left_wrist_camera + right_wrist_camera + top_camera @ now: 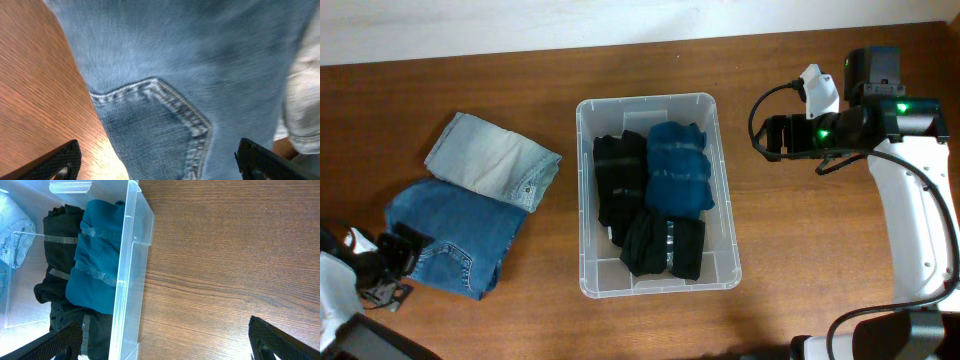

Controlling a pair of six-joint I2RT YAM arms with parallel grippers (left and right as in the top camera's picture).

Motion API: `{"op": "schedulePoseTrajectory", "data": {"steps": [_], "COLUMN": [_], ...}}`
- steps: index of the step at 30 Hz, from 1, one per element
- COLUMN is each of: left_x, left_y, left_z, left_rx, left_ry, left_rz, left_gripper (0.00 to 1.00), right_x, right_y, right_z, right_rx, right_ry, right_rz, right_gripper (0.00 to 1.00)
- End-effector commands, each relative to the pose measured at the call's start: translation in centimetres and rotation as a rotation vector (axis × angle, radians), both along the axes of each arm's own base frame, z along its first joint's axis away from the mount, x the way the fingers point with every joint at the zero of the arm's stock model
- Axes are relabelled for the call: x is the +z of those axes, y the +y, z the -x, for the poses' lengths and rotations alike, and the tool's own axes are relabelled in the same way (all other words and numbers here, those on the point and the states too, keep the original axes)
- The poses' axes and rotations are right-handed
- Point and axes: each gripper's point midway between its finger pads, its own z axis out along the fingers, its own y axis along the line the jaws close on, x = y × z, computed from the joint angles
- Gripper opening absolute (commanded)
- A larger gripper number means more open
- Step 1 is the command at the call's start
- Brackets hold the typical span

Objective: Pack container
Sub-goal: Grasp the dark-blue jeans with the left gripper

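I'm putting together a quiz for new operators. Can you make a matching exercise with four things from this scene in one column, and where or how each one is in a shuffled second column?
1. pale jeans
2. darker jeans
3. teal garment
4. bin

A. inside the bin
B. clear plastic, in the middle of the table
C. on the table, at the left fingers
D. on the table, away from both arms

Pairs: 1-D, 2-C, 3-A, 4-B
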Motion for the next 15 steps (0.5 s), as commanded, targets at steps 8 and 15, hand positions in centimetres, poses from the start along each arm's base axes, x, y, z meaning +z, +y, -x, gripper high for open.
{"op": "schedulePoseTrajectory", "data": {"steps": [8,15], "left_x": [-5.3,-4.4], "left_y": [-3.0,-4.4], "left_z": [-0.9,-3.4], "left_rx": [-0.069,-0.138], "left_ry": [-0.227,-0.457], "left_rz": [0.069,0.101], "left_gripper": [0.99,0.95], "right_x": [0.2,0.2], "right_y": [-0.4,-0.4], "right_z": [-0.4,-0.4], "right_rx": [-0.01,-0.01], "right_ry": [-0.016,-0.015], "right_rz": [0.004,0.004], "right_gripper": [0.98,0.98]}}
